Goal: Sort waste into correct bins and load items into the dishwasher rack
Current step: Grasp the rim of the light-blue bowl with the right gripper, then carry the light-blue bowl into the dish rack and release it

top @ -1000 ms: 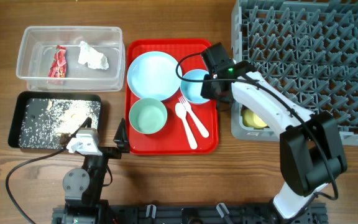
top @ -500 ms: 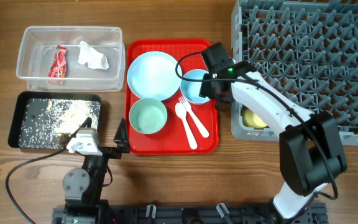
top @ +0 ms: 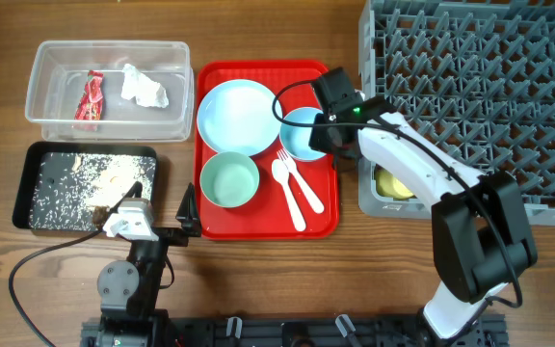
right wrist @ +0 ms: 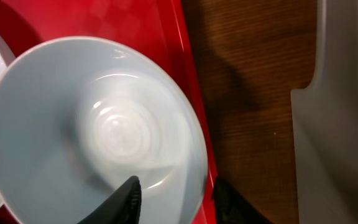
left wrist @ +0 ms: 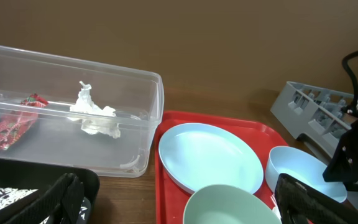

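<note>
My right gripper (top: 327,136) is partly open. Its fingers straddle the right rim of the light blue bowl (top: 300,134) on the red tray: in the right wrist view (right wrist: 178,198) one finger is inside the bowl (right wrist: 98,124) and one outside. The light blue plate (top: 236,118), pale green bowl (top: 229,180), white fork (top: 305,186) and spoon (top: 288,199) also lie on the tray. A yellow cup (top: 393,183) sits in the grey dishwasher rack (top: 480,106). The red wrapper (top: 91,98) and napkin (top: 144,87) lie in the clear tub (top: 107,48). Crumbly scraps (top: 90,183) lie in the black tray (top: 37,154). My left gripper (top: 164,208) is open and empty.
The flat red serving tray (top: 258,226) lies mid-table between the bins and the rack. A strip of bare wood (right wrist: 247,93) separates the tray's right edge from the rack wall. The left arm's base stands at the front edge.
</note>
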{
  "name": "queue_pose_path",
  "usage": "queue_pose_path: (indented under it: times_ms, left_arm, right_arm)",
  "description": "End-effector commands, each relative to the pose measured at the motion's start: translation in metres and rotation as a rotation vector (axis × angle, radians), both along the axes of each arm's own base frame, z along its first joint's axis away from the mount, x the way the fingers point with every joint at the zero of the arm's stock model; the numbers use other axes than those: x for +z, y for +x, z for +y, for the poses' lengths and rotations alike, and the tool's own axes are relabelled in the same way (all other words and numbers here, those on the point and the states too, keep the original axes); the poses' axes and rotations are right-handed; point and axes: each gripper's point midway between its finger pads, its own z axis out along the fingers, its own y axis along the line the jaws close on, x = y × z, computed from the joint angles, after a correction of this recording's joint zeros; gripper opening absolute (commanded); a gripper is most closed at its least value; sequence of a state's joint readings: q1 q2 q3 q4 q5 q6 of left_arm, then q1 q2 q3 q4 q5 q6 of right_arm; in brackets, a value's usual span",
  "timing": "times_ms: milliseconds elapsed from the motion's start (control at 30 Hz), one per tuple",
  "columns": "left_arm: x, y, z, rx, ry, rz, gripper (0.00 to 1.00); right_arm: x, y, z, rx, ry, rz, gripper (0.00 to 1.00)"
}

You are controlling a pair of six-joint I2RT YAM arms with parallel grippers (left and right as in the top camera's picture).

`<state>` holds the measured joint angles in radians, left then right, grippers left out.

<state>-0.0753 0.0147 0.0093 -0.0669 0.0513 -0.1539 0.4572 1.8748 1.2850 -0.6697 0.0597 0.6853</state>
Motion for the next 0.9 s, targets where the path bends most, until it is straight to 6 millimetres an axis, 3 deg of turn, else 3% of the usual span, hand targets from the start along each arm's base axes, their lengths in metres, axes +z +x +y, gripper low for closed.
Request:
queue_pose_path:
  times_ms: [0,267,300,400,533,667,867]
  left_arm:
    - [-0.002,0.0,0.0,-0.002,0.015,0.002,1.0]
    - [-0.002,0.0,0.001,-0.002,0.015,0.002,1.0]
    - [-0.002,0.0,0.0,-0.002,0.015,0.002,1.0]
    - [-0.002,0.0,0.0,-0.002,0.015,0.002,1.0]
    - [-0.002,0.0,0.0,-0.002,0.015,0.002,1.0]
    - [-0.002,0.0,0.0,-0.002,0.015,0.002,1.0]
    - [-0.002,0.0,0.0,-0.002,0.015,0.002,1.0]
  right_arm:
    - [-0.017,-0.011,-0.003,-0.052,0.001,0.046,0.32]
    - [-0.02,-0.014,-0.006,-0.078,-0.007,0.058,0.29]
    - [-0.02,-0.014,-0.006,-0.078,-0.006,0.056,0.27]
    - [-0.02,-0.013,-0.006,-0.079,-0.009,0.054,0.04]
    - [-0.013,-0.01,-0.008,-0.069,-0.022,0.03,0.04]
    - [0.018,-0.004,-0.007,-0.033,-0.004,-0.052,0.04]
    - [0.1,0.001,-0.017,0.0,0.006,-0.264,0.04]
